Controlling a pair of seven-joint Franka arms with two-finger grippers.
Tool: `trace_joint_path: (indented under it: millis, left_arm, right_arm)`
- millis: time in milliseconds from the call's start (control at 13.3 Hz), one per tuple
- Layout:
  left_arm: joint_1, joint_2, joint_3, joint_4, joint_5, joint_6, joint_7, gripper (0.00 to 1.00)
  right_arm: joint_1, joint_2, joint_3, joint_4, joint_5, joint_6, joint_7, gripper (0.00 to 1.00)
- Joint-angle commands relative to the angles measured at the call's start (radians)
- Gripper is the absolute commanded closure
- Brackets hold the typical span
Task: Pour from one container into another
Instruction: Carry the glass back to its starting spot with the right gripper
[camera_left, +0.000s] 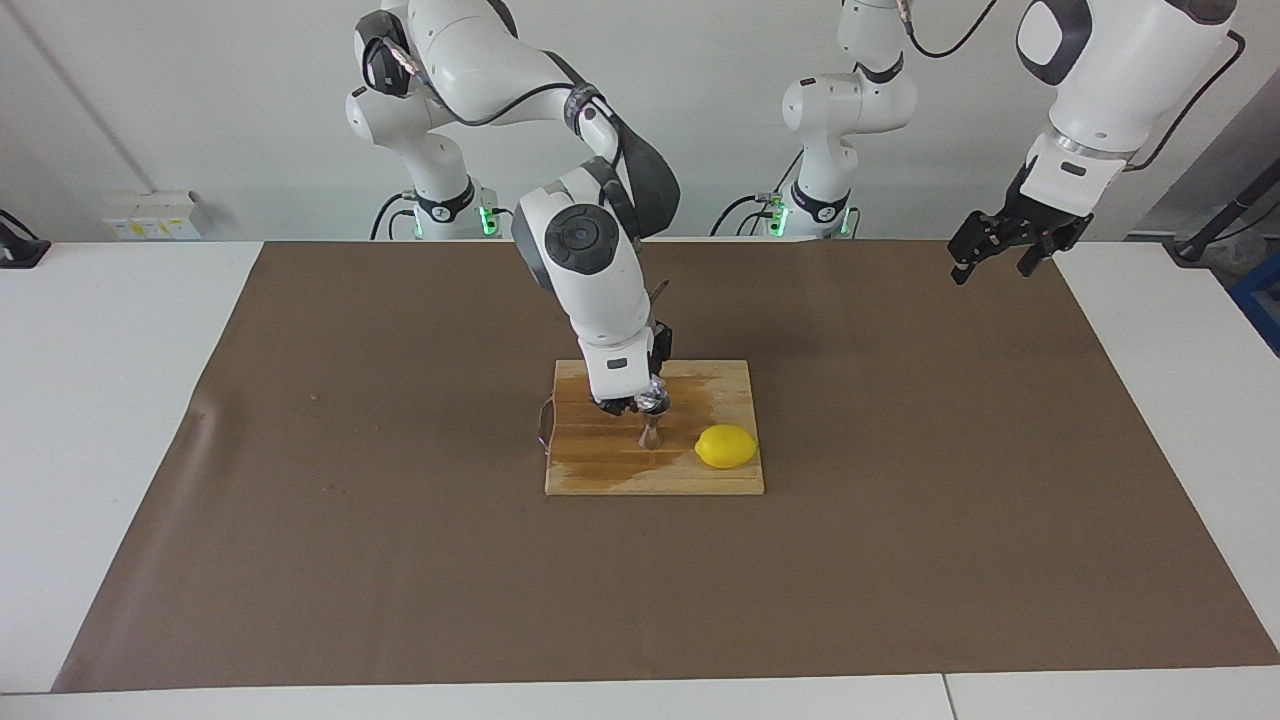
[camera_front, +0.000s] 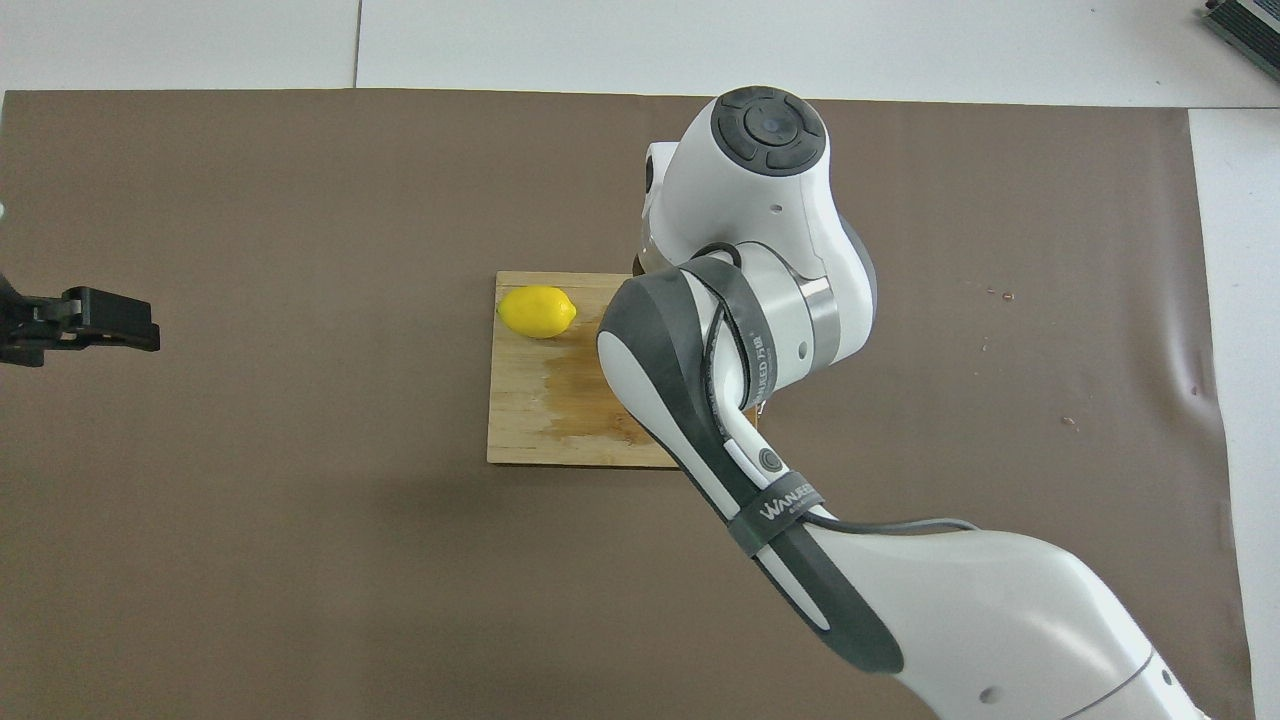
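On the wooden board (camera_left: 600, 470) stands the small metal jigger (camera_left: 650, 437). Just above its mouth my right gripper (camera_left: 640, 404) is shut on the clear glass cup (camera_left: 656, 402) and holds it tipped. In the overhead view the right arm covers the cup, the jigger and the gripper. My left gripper (camera_left: 990, 258) (camera_front: 140, 322) waits open and raised over the brown mat at the left arm's end of the table, holding nothing.
A yellow lemon (camera_left: 726, 446) (camera_front: 537, 310) lies on the board (camera_front: 540, 420) beside the jigger, toward the left arm's end. The board has a dark wet patch (camera_front: 580, 390). A brown mat (camera_left: 300, 500) covers the white table.
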Motion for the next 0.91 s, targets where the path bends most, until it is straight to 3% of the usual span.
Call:
trace_joint_path:
  millis: [0,151,302,528,830]
  left_arm:
    - [0.009,-0.018,-0.001,-0.021,-0.012,0.007,0.012,0.00]
    - [0.009,-0.018,-0.001,-0.021,-0.012,0.007,0.012,0.00]
    - [0.009,-0.018,-0.001,-0.021,-0.012,0.007,0.012,0.00]
    - [0.009,-0.018,-0.001,-0.022,-0.012,0.006,0.012,0.00]
    - [0.009,-0.018,-0.001,-0.022,-0.012,0.007,0.012,0.00]
  right_arm:
    - [0.000,0.018,0.006,0.039,-0.030,-0.011,0.030,1.00]
    - [-0.014,0.001,0.010,0.050,0.001,-0.013,0.016,1.00]
    - [-0.059,-0.051,0.012,0.038,0.111,-0.016,-0.068,1.00]
    - [-0.128,-0.128,0.014,-0.042,0.203,-0.019,-0.213,1.00]
    - [-0.291,-0.182,0.014,-0.139,0.346,-0.010,-0.567,1.00]
